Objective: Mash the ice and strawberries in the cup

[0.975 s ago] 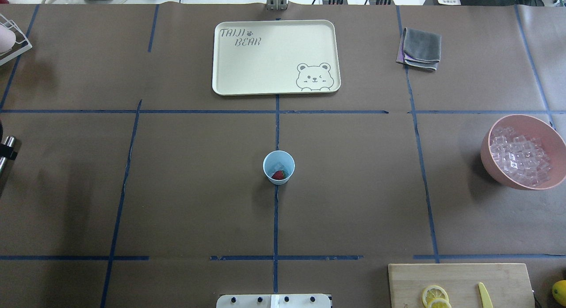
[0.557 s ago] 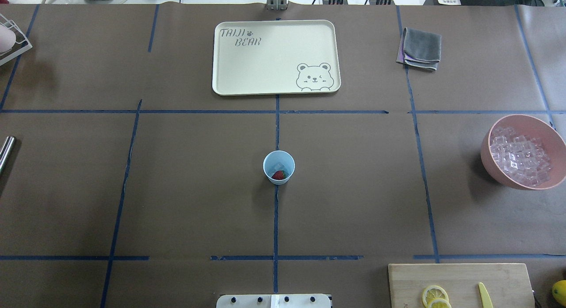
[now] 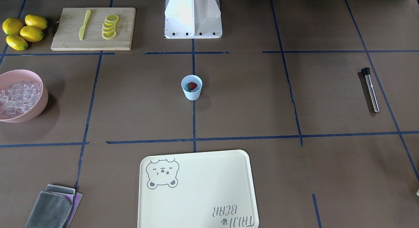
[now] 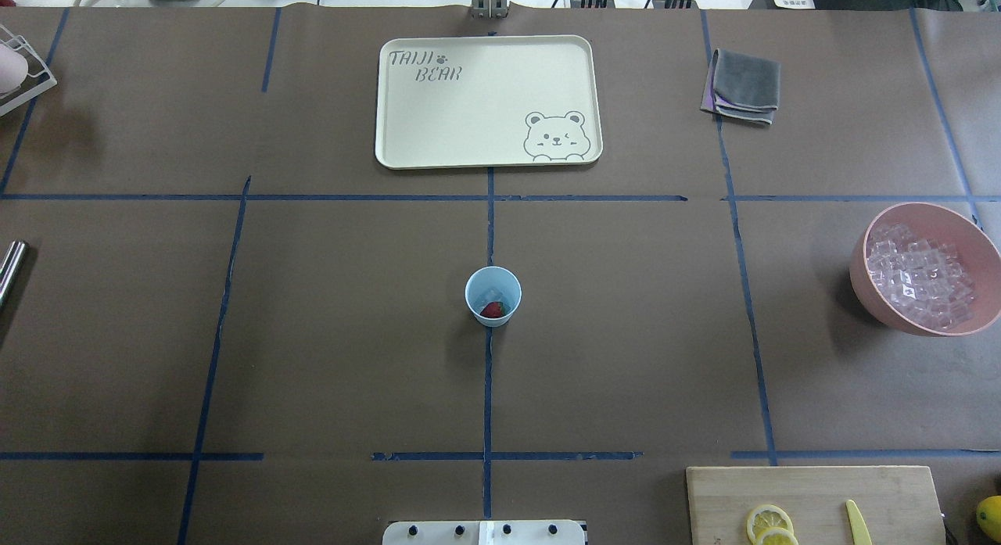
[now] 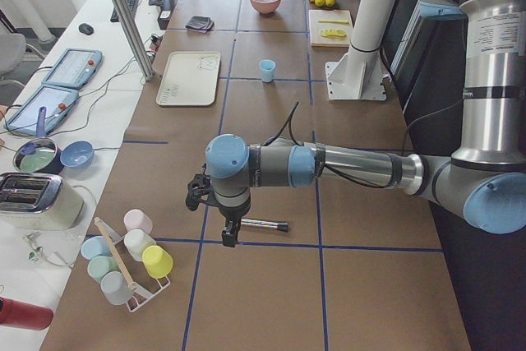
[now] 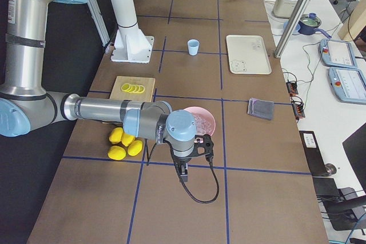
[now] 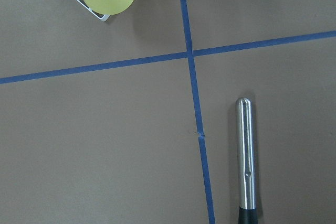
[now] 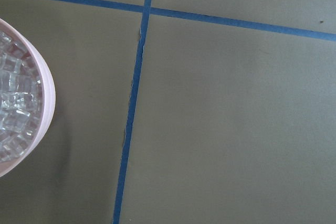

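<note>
Cup (image 3: 191,94) upright, centre frame, on worktop (image 3: 262,97); strawberry (image 3: 192,86) and ice (image 4: 492,294) inside. Left end effector (image 5: 229,238) over steel rod (image 5: 261,223), right end effector (image 6: 182,171) near pink bowl (image 6: 210,117). Cannot tell grip state of either.

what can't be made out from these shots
ice in the cup: overhead view, pale and tiny; number of cubes unclear
</note>
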Robot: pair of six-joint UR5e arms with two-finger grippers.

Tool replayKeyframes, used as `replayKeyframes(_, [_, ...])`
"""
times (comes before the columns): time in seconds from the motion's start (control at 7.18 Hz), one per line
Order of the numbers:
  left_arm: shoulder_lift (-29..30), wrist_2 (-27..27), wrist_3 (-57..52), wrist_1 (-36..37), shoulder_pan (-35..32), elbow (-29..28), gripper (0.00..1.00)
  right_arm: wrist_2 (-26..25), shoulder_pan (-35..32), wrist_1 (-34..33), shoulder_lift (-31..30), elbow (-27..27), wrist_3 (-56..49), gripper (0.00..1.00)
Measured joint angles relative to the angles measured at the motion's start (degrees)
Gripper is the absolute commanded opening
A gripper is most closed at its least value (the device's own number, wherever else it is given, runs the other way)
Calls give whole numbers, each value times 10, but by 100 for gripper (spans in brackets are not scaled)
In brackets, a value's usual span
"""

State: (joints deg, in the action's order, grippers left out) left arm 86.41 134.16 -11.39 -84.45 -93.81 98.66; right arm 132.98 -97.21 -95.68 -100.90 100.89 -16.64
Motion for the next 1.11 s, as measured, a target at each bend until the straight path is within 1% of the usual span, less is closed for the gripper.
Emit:
replayKeyframes(0.14, [-1,3,0,-37,0,-25,100,0,0,0,0,0,0,100])
replayKeyframes(0.28, [-2,7,2,-60,0,-37,100,0,0,0,0,0,0,100])
replayKeyframes(0.56, [-8,31,2,-74,0,-42,100,0,0,0,-1,-1,0,100])
replayKeyframes(0.84, [-24,73,0,-86,0,-47,100,0,0,0,-2,-2,0,100])
replayKeyframes(1.11, [-47,89,0,-95,-1,-41,100,0,0,0,-2,-4,0,100])
